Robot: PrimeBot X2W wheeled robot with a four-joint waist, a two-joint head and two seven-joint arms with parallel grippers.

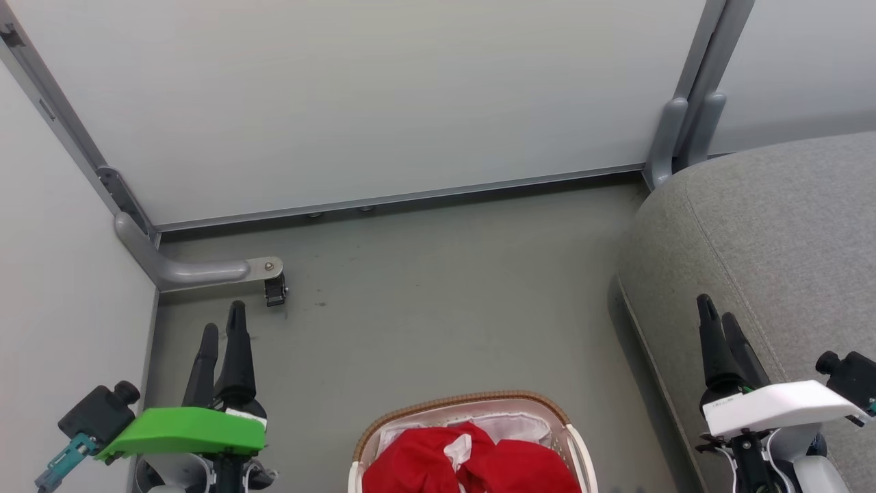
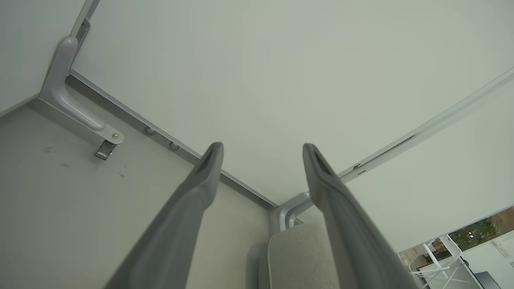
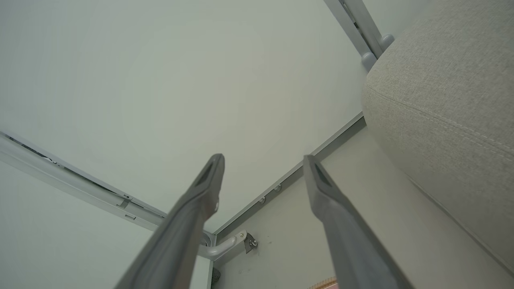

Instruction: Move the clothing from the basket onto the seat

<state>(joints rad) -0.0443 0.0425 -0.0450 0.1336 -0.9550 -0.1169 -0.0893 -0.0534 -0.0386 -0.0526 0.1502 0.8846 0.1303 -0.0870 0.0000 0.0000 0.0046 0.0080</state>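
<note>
So the clothing (image 1: 417, 465) is a red heap with a bit of white poking out, sitting in the basket (image 1: 465, 398) at the bottom middle of the head view, down on the grey floor (image 1: 445, 294). The seat (image 1: 773, 233) is off to the right, near the basket but apart from it. Left pincer (image 1: 223, 318) hangs over the floor left of the basket, fingers spread wide, nothing in it. Right pincer (image 1: 716, 309) is the same deal, spread and empty, showing against the seat's side. Pale partition panels (image 1: 376, 96) close off the corner behind, with a metal foot (image 1: 205, 272) on the floor.
</note>
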